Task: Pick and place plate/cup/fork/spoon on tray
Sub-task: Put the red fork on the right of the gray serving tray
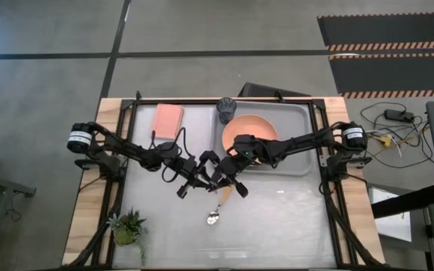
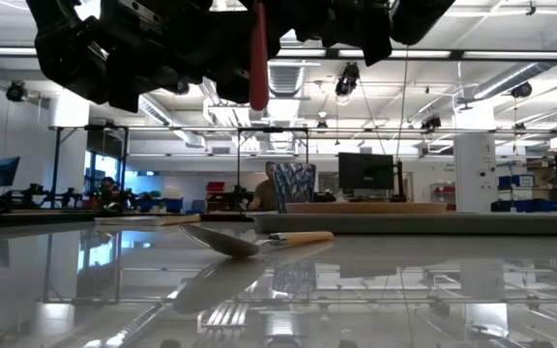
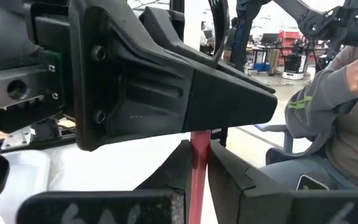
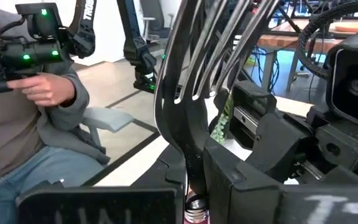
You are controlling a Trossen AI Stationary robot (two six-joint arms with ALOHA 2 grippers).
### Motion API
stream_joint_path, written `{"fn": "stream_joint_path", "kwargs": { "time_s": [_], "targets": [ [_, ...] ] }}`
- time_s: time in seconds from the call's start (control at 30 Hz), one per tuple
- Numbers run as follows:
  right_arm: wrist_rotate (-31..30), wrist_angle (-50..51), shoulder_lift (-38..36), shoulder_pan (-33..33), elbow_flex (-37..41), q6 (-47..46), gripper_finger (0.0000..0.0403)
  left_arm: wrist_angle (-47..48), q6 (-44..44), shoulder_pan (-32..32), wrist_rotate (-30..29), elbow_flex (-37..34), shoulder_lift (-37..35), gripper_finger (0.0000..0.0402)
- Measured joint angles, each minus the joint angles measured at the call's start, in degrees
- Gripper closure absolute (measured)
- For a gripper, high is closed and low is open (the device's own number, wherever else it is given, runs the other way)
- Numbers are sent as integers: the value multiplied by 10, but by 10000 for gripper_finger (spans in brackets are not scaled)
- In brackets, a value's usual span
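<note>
The fork, with a red-pink handle [image 2: 257,58] and silver tines [image 4: 191,56], is held in the air between both grippers over the table's middle. My left gripper [image 1: 193,181] and right gripper [image 1: 228,179] are both shut on it. The spoon [image 1: 218,207] lies flat on the table just near of them, its bowl toward the near edge. The salmon-orange plate [image 1: 249,132] lies in the light-grey tray [image 1: 296,162]. The dark cup [image 1: 226,110] stands by the tray's far left corner. My left gripper pinches the fork's red handle [image 3: 198,163] between its two fingers, which lie across it. The fork is lifted clear of the table, its handle hanging upright below the grippers in the low view. My right gripper pinches the fork's neck [image 4: 192,163], just above the red handle, between its two fingers. The tines stick out past the fingertips. The fork is clear of the table.
A pink rectangular pad [image 1: 167,120] lies at the far left and a small potted plant [image 1: 129,226] stands at the near left corner. A seated person [image 4: 36,93] holding a controller is beyond the table.
</note>
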State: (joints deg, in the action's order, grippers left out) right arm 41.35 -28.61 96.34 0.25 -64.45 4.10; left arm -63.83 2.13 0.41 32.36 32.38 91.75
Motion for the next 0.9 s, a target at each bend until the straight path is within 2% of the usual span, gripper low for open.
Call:
{"fn": "stream_joint_path", "kwargs": {
  "time_s": [0.1,0.37,0.47,0.9],
  "targets": [
    [1,11,-4,0,1,-9,387,4,8,3,2,0,-5,363],
    [-4,40,-19,1,2,-40,388,8,16,12,0,-4,-24,279],
    [-12,82,-34,0,2,-53,388,17,16,19,0,-6,-29,259],
    [-193,367,-154,-1,11,-75,385,81,-15,42,-2,-9,-73,249]
  ]
}}
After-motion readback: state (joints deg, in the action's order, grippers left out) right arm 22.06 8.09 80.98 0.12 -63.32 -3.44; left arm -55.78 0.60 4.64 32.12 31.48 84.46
